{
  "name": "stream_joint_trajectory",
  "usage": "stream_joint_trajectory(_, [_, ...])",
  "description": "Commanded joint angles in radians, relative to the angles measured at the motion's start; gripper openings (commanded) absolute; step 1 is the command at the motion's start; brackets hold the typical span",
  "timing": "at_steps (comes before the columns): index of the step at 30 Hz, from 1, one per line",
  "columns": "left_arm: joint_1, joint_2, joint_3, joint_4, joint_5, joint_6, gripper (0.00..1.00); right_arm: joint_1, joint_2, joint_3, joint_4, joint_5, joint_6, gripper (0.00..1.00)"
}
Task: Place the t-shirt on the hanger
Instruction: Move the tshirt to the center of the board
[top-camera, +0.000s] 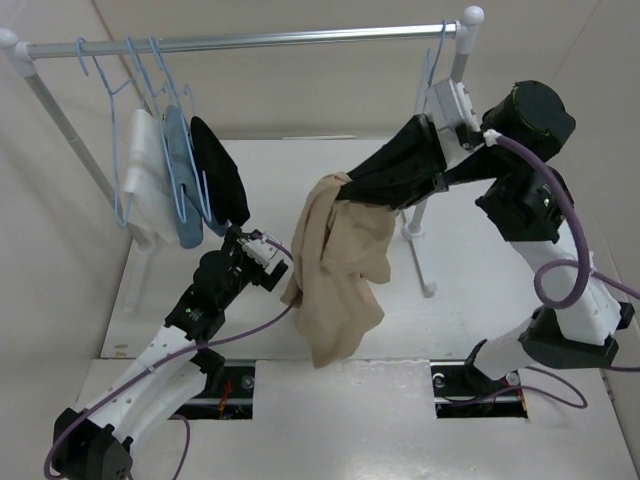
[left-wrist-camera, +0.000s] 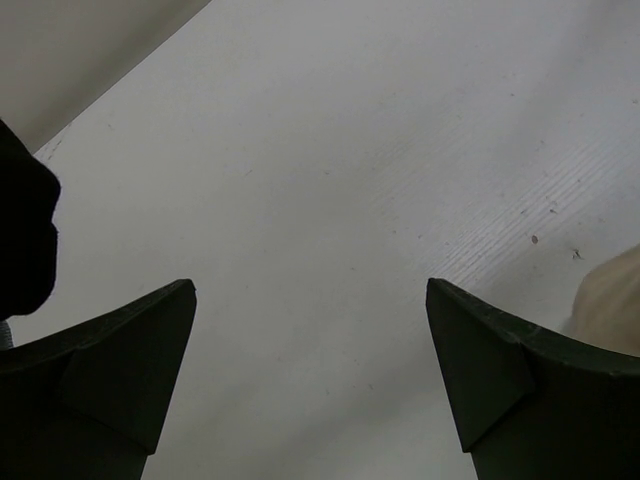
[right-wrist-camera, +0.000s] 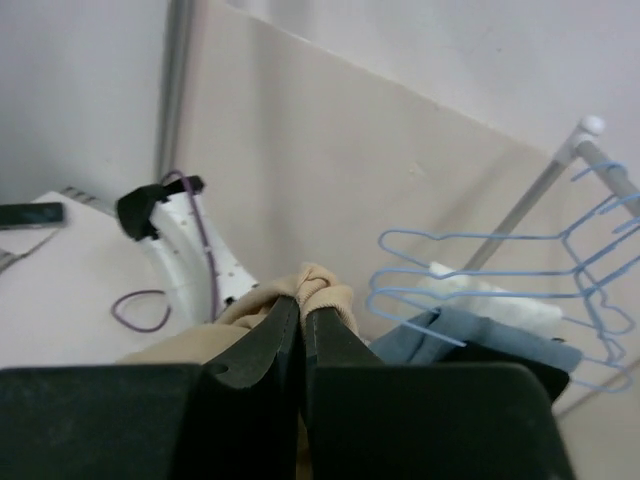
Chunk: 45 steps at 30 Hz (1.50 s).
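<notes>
Now: my right gripper (right-wrist-camera: 300, 308) pinched tight on bunched top of t-shirt (top-camera: 340, 270). Shirt dangles mid-air over table (top-camera: 470, 300), between my two arms. Hanger (top-camera: 436, 60) hooked on rail (top-camera: 270, 40) at right end, lower part hidden behind my right wrist. My left gripper (left-wrist-camera: 310, 285) spread wide, empty, low over table. Black garment (top-camera: 220, 175) close by its left finger. Light-blue garment (top-camera: 180, 185) and white garment (top-camera: 145, 180) crowd left end of rail. Rack post (top-camera: 418, 250) just right of shirt.
</notes>
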Motion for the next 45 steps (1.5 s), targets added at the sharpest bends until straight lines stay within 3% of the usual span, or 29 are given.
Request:
stream_joint_trajectory(1, [0.001,-0.014,0.01,0.017,-0.005,0.01,0.99,0.077,0.08,0.227,-0.388,0.352,-0.253,0.0])
stream_joint_trajectory(3, [0.001,-0.014,0.01,0.017,-0.005,0.01,0.99,0.077,0.074,0.242,-0.395,0.446,-0.253,0.0])
stream_joint_trajectory(4, [0.001,-0.024,-0.001,0.017,-0.005,0.01,0.99,0.077,0.057,0.211,-0.372,0.553,-0.262,0.0])
stream_joint_trajectory(7, [0.001,-0.034,-0.01,0.017,-0.005,0.01,1.0,0.077,0.011,0.09,-0.304,0.687,-0.262,0.0])
stream_joint_trajectory(11, [0.001,-0.044,-0.01,0.008,-0.005,0.01,1.0,0.077,0.06,0.101,-0.341,0.898,-0.212,0.0])
stream_joint_trajectory(18, [0.001,-0.053,-0.019,0.017,-0.078,0.01,1.0,-0.05,0.188,0.114,-0.448,0.916,-0.011,0.0])
stream_joint_trajectory(21, [0.001,-0.062,-0.03,0.017,-0.118,0.01,1.0,-0.156,0.2,0.07,-0.504,0.875,0.081,0.28])
stream_joint_trajectory(22, [0.001,-0.062,-0.041,0.017,-0.118,0.01,1.0,-0.176,0.211,0.07,-0.521,0.875,0.082,0.42])
stream_joint_trajectory(23, [0.001,-0.062,-0.041,0.017,-0.133,0.01,1.0,-0.186,0.227,0.08,-0.542,0.875,0.082,0.66])
stream_joint_trajectory(26, [0.001,-0.062,-0.041,0.017,-0.144,0.01,1.0,-0.135,0.269,0.171,-0.646,0.914,0.016,0.99])
stream_joint_trajectory(29, [0.001,-0.051,-0.041,0.017,-0.132,0.023,1.0,-0.066,0.303,0.199,-0.711,1.018,-0.044,1.0])
stream_joint_trajectory(33, [0.001,-0.042,-0.032,-0.008,-0.088,0.033,1.0,-0.01,0.288,0.054,-0.711,0.985,-0.078,0.98])
stream_joint_trajectory(36, [0.001,-0.042,-0.012,-0.045,-0.04,0.056,1.0,0.024,0.26,-0.068,-0.702,1.0,-0.125,0.86])
stream_joint_trajectory(37, [0.001,-0.042,-0.012,-0.075,-0.031,0.07,1.0,0.048,0.236,-0.147,-0.702,1.0,-0.139,0.76])
stream_joint_trajectory(38, [0.001,-0.042,-0.012,-0.087,-0.031,0.07,1.0,0.059,0.226,-0.187,-0.693,1.0,-0.167,0.73])
stream_joint_trajectory(39, [0.001,-0.053,-0.012,-0.101,-0.031,0.07,1.0,0.059,0.212,-0.233,-0.679,0.961,-0.167,0.73])
stream_joint_trajectory(43, [0.001,-0.125,-0.033,-0.158,-0.04,0.073,0.97,0.105,0.117,-0.496,-0.55,0.936,-0.167,0.9])
stream_joint_trajectory(45, [0.001,-0.171,-0.051,-0.206,-0.013,0.105,0.97,0.114,0.091,-0.628,-0.486,0.936,-0.178,0.92])
